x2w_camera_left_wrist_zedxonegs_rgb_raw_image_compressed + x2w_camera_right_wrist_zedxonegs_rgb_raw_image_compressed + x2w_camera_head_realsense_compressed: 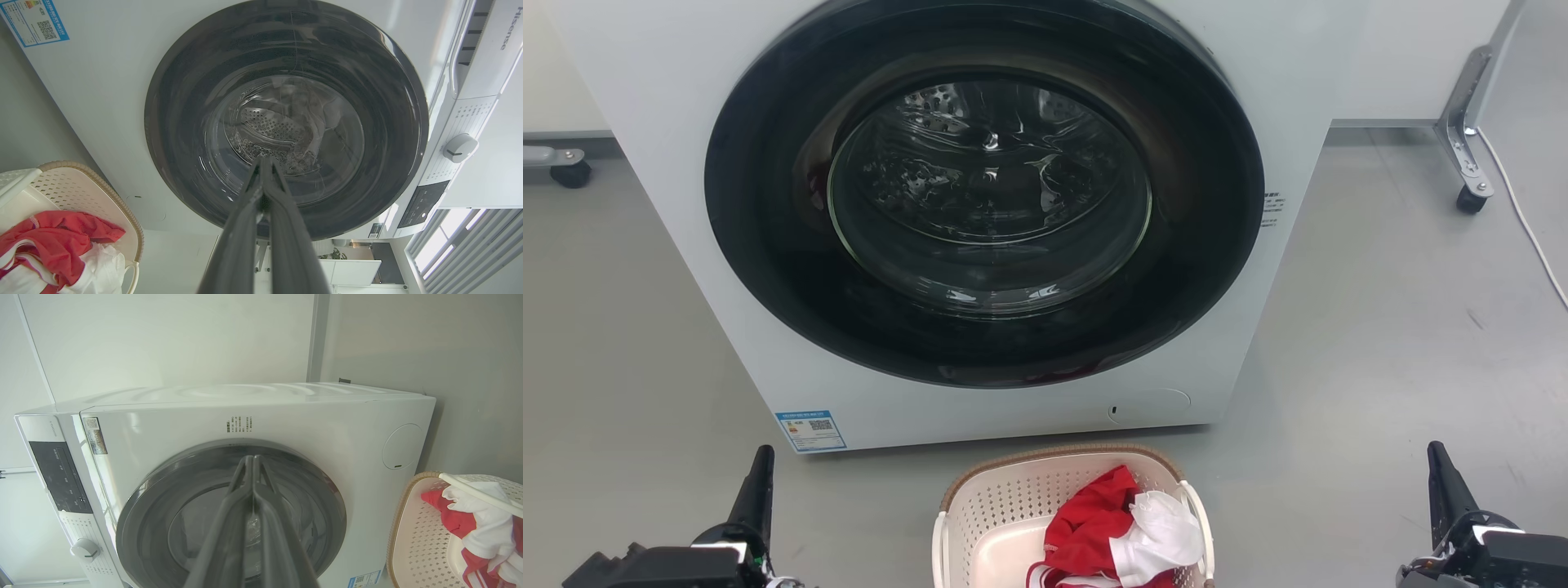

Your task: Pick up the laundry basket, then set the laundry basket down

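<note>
Here, both grippers stand low at the near edge of the head view, fingers pointing towards the washer. The left gripper [763, 459] has its two dark fingers pressed together at the tips with nothing between them, and its wrist view shows the same [264, 161]. The right gripper [1436, 454] is likewise closed on nothing [253, 457].

The laundry basket [1005, 500] stands on the floor [1380, 327] between the two grippers, well apart from each: inboard of the left gripper on its right side, and inboard of the right gripper on its left side. Its mouth faces up. A white handle [939, 543] faces the left gripper and another [1202, 523] faces the right one. The rounded, brown-rimmed end points away from the grippers, towards the washer. The near end is cut off by the picture's edge, so the long axis cannot be told. A red garment [1094, 516] and a white garment [1164, 535] lie inside, on the right gripper's side.

Bare floor lies between each handle and its gripper.

Beyond the fingertips, a narrow strip of floor separates the basket's far rim from the washer [645, 98], whose round dark door [984, 188] is closed.
</note>
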`<state>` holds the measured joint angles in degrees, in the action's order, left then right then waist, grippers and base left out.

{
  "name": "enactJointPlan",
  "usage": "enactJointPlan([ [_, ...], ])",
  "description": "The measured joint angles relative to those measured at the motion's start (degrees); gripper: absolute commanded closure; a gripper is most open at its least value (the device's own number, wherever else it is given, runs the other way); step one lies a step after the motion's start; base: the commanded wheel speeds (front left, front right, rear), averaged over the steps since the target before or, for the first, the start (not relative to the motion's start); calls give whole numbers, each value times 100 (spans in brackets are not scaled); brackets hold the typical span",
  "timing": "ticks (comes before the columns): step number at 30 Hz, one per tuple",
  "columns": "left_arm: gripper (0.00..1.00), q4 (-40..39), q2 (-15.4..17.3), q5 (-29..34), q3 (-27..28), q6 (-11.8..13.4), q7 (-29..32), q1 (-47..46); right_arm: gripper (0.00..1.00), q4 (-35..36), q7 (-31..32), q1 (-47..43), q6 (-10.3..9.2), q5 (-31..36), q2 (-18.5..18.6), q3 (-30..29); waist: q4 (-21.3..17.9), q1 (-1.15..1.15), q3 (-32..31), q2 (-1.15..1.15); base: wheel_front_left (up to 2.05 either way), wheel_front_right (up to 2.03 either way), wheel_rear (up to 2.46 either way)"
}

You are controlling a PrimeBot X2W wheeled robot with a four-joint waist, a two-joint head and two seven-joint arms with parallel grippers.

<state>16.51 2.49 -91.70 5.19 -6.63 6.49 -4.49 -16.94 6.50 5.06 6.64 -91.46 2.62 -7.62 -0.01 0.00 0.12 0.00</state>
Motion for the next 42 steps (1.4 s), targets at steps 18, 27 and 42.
enactJointPlan([
  [18,100,13,-1,0,1,-1,-1,0,100,-7,-1,11,1,-4,-4,-1,0,0,-1,0,0,0,0],
  [27,100,18,-1,-1,1,-2,-1,0,100,-9,-1,11,1,-4,-4,-1,0,0,-1,0,0,0,0],
  [42,100,23,-1,-1,1,-42,-1,0,100,-12,-1,11,2,-5,-5,0,0,0,-1,0,0,0,0],
])
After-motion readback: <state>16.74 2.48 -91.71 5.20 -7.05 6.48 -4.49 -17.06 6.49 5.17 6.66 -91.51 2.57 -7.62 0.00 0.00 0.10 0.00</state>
